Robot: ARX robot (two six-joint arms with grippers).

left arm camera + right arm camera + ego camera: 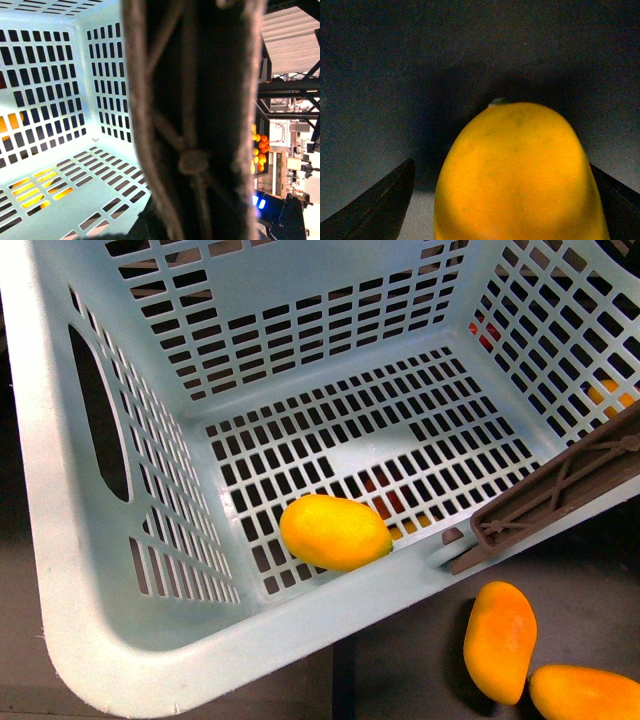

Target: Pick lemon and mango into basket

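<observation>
The light aqua basket point(60, 540) fills the front view, tilted toward me. On its slotted floor by the near wall lies the lemon point(335, 532), yellow and egg-shaped. Outside, on the dark surface to the right, lie two longer orange-yellow mangoes point(500, 640) point(585, 692). In the left wrist view the brown handle point(195, 125) blocks the middle, with my left gripper point(195, 220) shut on it and its fingers hidden. My right gripper point(501, 167) is open, one dark finger on each side of a yellow-orange fruit point(520, 175) with a stem nub; which fruit it is I cannot tell.
Through the basket's slots I see a red fruit point(485, 335) and an orange one point(610, 395) outside the far right wall. A rack with orange and yellow fruit point(260, 150) stands far off in the left wrist view. The tabletop point(420, 660) is dark grey.
</observation>
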